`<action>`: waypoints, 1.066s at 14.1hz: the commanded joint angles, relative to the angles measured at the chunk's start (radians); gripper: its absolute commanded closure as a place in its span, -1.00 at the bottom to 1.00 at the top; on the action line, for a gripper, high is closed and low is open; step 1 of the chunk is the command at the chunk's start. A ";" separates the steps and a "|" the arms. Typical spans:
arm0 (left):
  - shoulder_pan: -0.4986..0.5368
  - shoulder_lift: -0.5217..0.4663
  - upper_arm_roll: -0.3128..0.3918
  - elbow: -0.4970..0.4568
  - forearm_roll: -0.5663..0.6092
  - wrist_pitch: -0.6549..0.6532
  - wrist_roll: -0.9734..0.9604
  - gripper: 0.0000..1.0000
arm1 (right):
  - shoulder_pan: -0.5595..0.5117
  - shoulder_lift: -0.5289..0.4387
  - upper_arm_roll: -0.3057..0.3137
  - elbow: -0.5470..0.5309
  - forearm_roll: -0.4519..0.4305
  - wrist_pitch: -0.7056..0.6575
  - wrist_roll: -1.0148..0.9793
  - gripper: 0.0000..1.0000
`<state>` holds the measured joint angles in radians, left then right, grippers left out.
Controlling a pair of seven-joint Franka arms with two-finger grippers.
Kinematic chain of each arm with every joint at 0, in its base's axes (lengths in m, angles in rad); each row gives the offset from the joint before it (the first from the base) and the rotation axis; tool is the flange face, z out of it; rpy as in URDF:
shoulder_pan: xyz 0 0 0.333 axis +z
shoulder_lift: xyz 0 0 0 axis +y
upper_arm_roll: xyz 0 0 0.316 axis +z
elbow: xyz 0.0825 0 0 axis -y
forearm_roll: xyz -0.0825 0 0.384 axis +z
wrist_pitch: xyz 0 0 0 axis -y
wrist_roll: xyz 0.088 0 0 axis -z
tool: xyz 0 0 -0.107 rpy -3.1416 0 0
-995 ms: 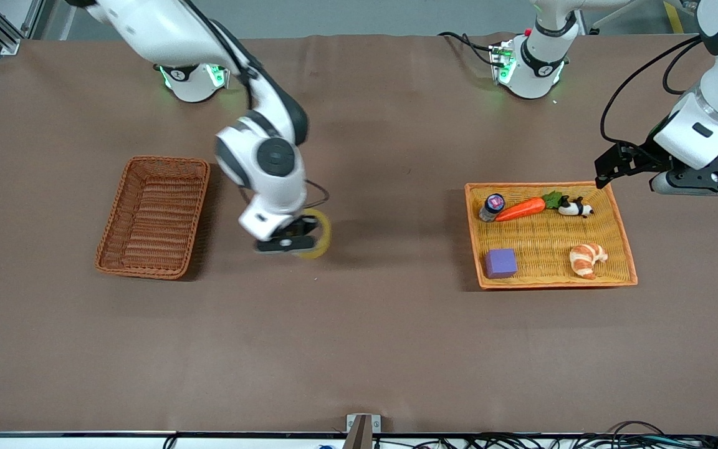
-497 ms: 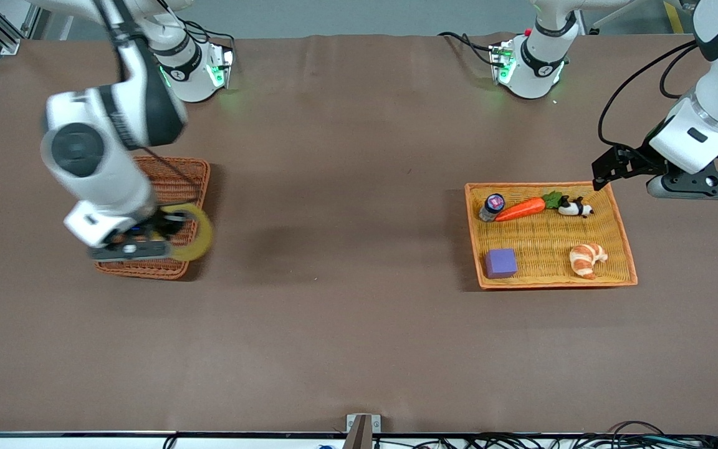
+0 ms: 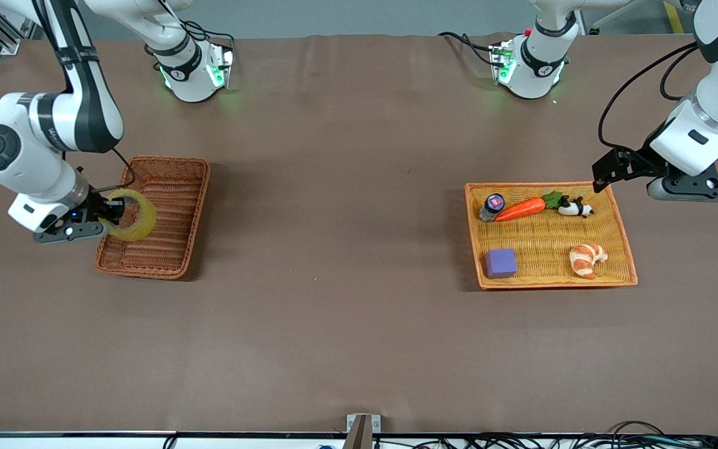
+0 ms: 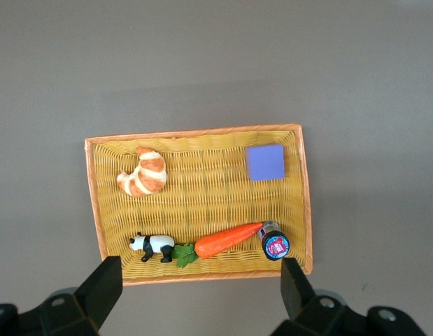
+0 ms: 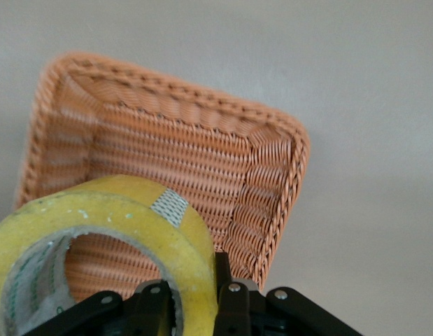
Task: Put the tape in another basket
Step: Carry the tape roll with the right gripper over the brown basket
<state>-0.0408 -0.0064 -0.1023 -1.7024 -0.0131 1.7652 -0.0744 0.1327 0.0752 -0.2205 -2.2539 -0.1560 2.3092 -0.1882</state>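
Note:
The yellowish tape roll [image 3: 133, 215] hangs in my right gripper [image 3: 110, 215], which is shut on its wall. It is over the reddish-brown wicker basket [image 3: 166, 171], above the basket's edge toward the right arm's end of the table. In the right wrist view the tape [image 5: 125, 231] fills the foreground with the basket [image 5: 265, 175] under it; one finger is inside the ring, one outside. My left gripper [image 3: 602, 169] is open and empty, up over the rim of the yellow basket [image 3: 549, 274]; its fingers [image 4: 101, 290] frame that basket [image 4: 202, 276] in the left wrist view.
The yellow basket holds a purple cube [image 3: 500, 262], a croissant [image 3: 587, 259], a carrot [image 3: 524, 208], a toy panda [image 3: 575, 207] and a small bottle [image 3: 492, 206]. Brown table cloth lies between the two baskets.
My right arm has swung with the tape from the table's middle to over the reddish-brown basket, and past its middle toward the right arm's end. The left arm barely moved.

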 commanded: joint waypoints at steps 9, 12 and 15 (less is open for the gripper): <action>0.015 0.013 -0.016 0.033 0.015 -0.020 0.002 -1.00 | 0.002 0.092 -0.023 -0.228 0.018 0.328 -0.031 0.71; 0.015 0.014 -0.014 0.032 0.015 -0.020 0.002 -1.00 | 0.008 0.109 -0.022 -0.227 0.018 0.328 -0.028 -0.44; 0.018 0.014 -0.014 0.032 0.015 -0.020 0.004 -1.00 | 0.013 0.077 -0.017 -0.210 0.019 0.308 -0.014 -1.00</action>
<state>-0.0397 -0.0007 -0.1023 -1.6942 -0.0131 1.7645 -0.0744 0.1373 0.1989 -0.2409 -2.4619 -0.1560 2.6285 -0.2028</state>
